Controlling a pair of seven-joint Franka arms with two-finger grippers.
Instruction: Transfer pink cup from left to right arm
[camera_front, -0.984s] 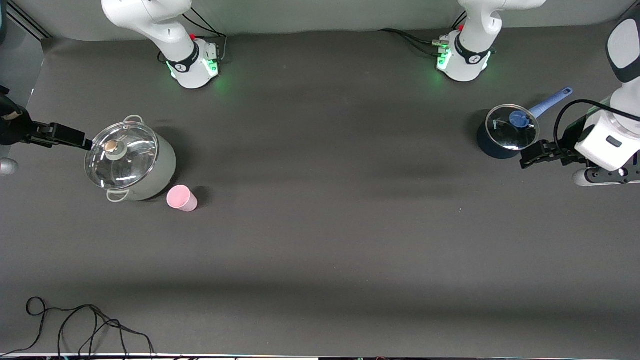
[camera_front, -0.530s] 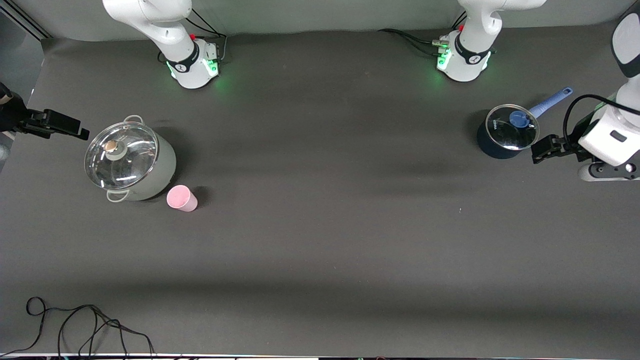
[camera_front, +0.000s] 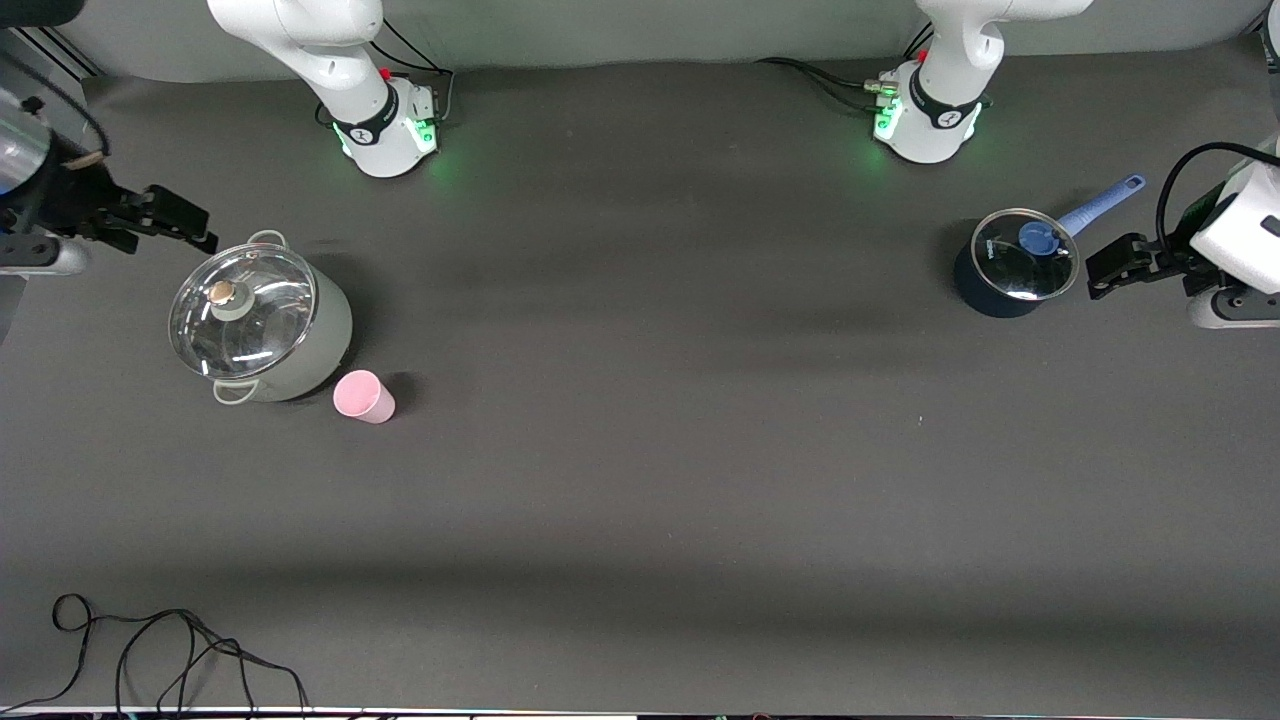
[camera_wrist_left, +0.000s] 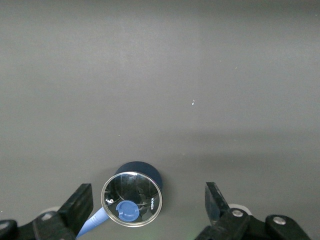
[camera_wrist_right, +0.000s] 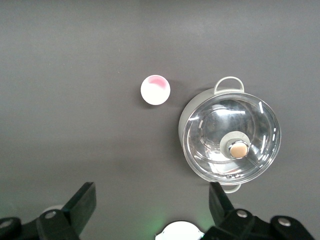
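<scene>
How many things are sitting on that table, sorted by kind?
Pots with glass lids: 2, a grey pot and a blue saucepan
Cups: 1, the pink cup
Cables: 1, a black cable at the table's near edge
Total: 4

A dark desk (camera_front: 650, 480) carries a lidded grey pot (camera_front: 262, 325) with a pink cup (camera_front: 362, 396) just beside it, a lidded blue saucepan (camera_front: 1012, 263), and what looks like loose cable (camera_front: 160, 650).
</scene>
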